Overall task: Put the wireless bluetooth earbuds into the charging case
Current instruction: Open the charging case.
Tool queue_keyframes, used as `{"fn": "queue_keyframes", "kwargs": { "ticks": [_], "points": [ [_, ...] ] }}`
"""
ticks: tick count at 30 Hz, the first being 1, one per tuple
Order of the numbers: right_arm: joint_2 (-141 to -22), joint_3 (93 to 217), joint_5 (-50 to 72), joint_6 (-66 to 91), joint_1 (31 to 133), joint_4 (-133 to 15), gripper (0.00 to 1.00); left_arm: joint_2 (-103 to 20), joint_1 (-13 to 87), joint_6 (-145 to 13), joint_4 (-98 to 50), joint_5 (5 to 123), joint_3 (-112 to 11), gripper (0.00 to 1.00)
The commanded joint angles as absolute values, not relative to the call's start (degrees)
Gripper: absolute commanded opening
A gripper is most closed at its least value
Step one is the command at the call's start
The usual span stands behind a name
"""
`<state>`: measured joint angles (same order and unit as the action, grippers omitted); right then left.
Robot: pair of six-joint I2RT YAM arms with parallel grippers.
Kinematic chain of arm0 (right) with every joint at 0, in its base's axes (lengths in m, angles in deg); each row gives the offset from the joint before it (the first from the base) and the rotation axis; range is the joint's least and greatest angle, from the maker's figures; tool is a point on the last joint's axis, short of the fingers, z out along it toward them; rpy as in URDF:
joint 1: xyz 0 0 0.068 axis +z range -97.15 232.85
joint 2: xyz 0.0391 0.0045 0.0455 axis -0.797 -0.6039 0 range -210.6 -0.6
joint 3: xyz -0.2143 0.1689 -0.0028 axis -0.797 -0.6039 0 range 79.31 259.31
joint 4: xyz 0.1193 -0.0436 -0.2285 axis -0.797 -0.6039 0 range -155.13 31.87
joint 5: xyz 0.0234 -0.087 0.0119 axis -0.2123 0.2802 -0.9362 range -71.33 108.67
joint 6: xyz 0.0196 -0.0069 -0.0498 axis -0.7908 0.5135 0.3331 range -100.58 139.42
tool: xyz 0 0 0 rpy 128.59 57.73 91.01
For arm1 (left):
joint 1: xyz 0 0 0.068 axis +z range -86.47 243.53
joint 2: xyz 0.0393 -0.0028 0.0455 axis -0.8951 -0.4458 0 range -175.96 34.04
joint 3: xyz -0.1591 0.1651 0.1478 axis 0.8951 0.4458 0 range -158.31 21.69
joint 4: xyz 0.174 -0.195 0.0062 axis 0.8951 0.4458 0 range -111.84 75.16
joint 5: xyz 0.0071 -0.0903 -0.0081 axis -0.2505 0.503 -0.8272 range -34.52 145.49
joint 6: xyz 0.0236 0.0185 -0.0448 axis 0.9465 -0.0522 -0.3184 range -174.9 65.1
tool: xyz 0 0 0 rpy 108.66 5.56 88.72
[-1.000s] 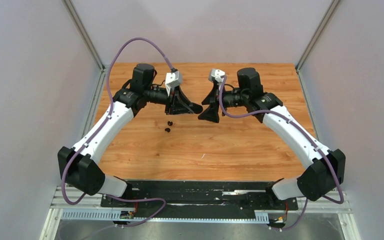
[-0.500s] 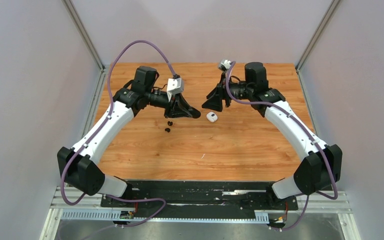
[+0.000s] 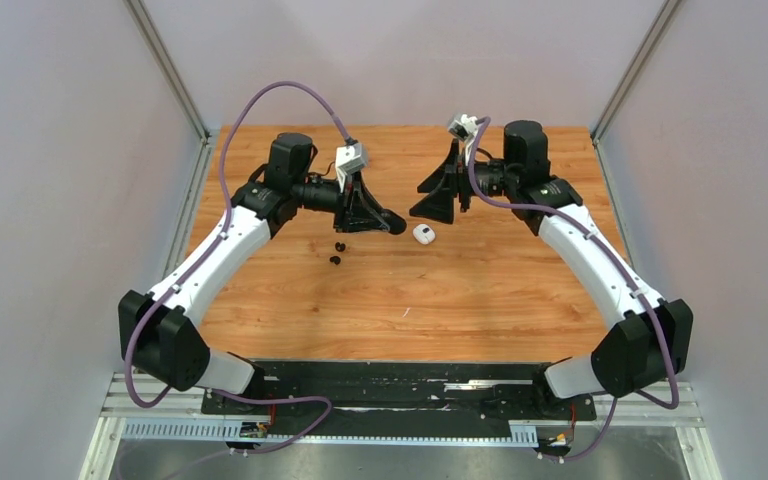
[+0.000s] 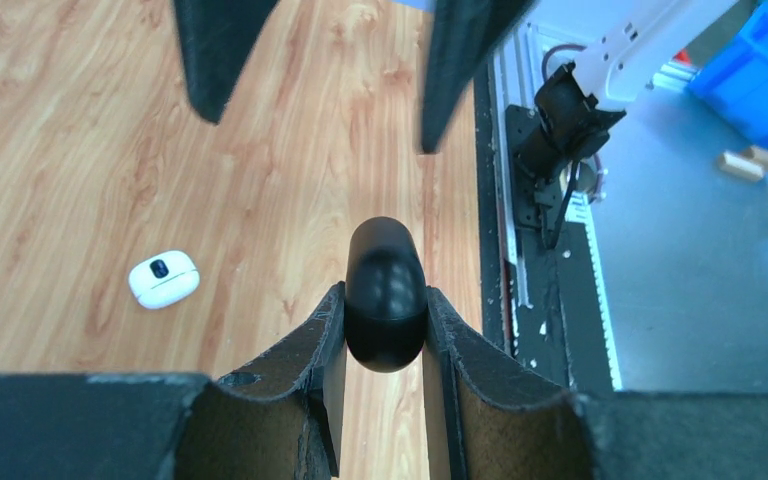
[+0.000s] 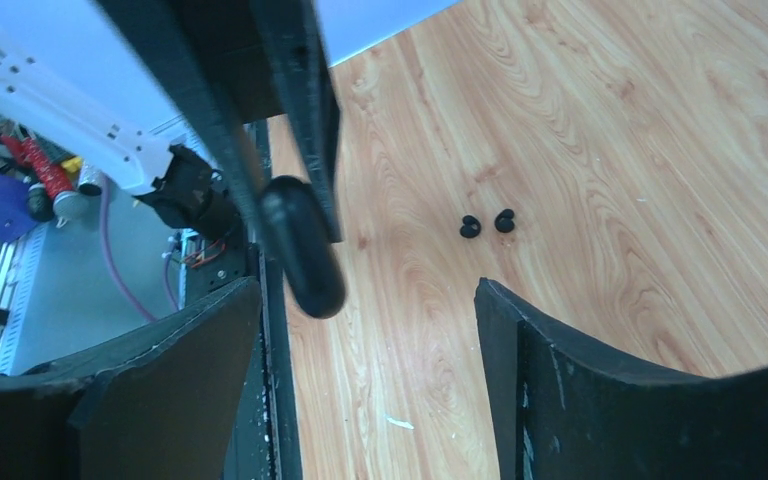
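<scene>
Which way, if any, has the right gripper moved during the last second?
Yes. The right gripper has drawn back toward the far edge of the table, uncovering the white case that it hung over before.

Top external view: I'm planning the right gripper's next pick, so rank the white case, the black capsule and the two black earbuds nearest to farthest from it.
1. Black capsule, clamped in the left gripper, beside the right gripper.
2. White case, on the table well below the right gripper.
3. Two black earbuds, farthest left on the table; too close together to rank apart.
</scene>
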<state>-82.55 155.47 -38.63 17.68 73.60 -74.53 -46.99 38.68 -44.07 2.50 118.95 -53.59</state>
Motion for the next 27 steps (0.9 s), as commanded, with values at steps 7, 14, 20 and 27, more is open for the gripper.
{"fn": "queue_keyframes", "kwargs": {
  "ticks": [7, 14, 20, 27],
  "points": [
    [-83.25, 154.73, -46.57, 17.5, 75.03, -72.19, 0.77, -47.41, 39.62, -65.03, -17.89, 122.29, -51.08, 0.0],
    [-86.73, 157.94, -43.65, 17.23, 75.04, -72.1, 0.62, -47.58, 39.62, -64.97, -18.94, 125.42, -51.87, 0.0],
    [-88.25, 159.43, -43.29, 12.81, 73.59, -69.51, 0.48, -48.33, 39.33, -56.35, -10.55, 126.77, -55.54, 0.0],
    [-88.07, 158.39, -43.94, 8.78, 73.02, -66.7, 0.42, -48.95, 39.18, -54.57, -9.0, 127.31, -55.99, 0.0]
  ]
}}
